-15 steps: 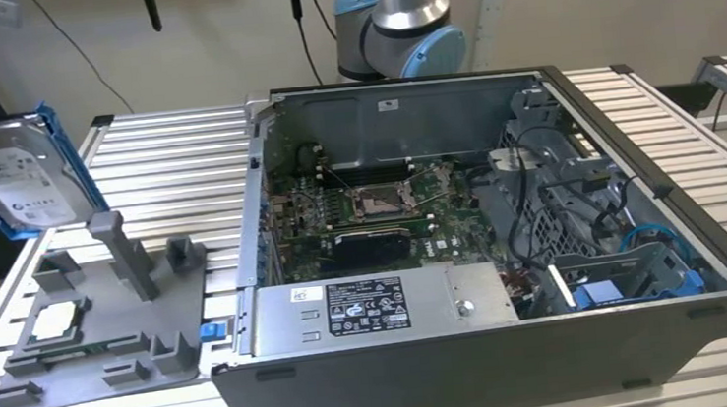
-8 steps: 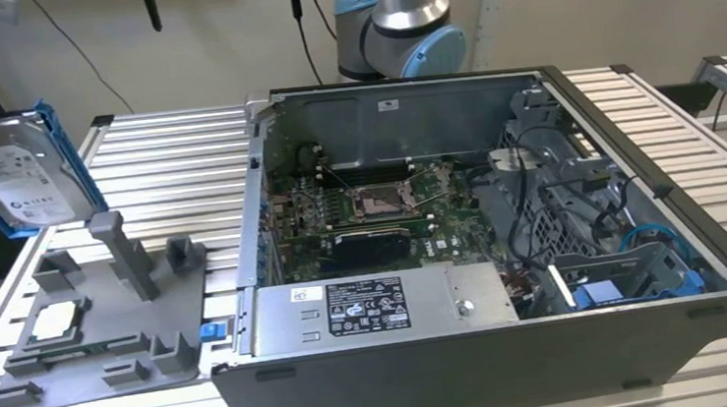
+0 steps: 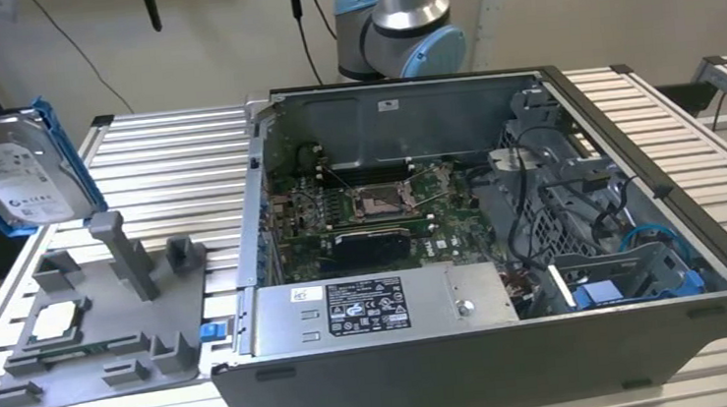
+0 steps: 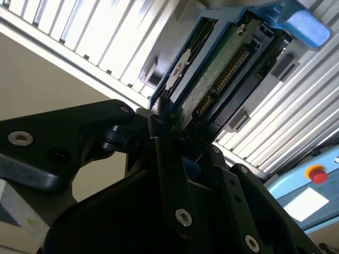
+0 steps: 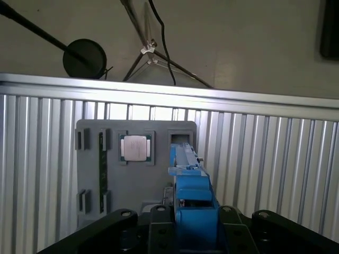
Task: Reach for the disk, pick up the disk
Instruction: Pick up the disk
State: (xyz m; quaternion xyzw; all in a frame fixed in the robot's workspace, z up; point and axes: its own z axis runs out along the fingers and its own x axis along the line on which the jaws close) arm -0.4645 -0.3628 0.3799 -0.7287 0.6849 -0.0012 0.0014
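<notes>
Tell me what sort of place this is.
Probably a robotics lab bench for computer assembly: an open computer case on a slatted metal table, a robot arm behind it, a grey parts fixture beside.

The disk (image 3: 22, 179) is seen as a flat silver-grey drive with a white label, framed by a bright blue bracket. It is held on edge, nearly upright, clear of the table (image 3: 176, 171) at the exterior view's left, above the grey fixture (image 3: 98, 325). Its green circuit-board face and connector row are shown in the second wrist view (image 4: 217, 69). In the first wrist view it is seen edge-on (image 5: 188, 180), clamped at one end by the gripper (image 5: 195, 225).
</notes>
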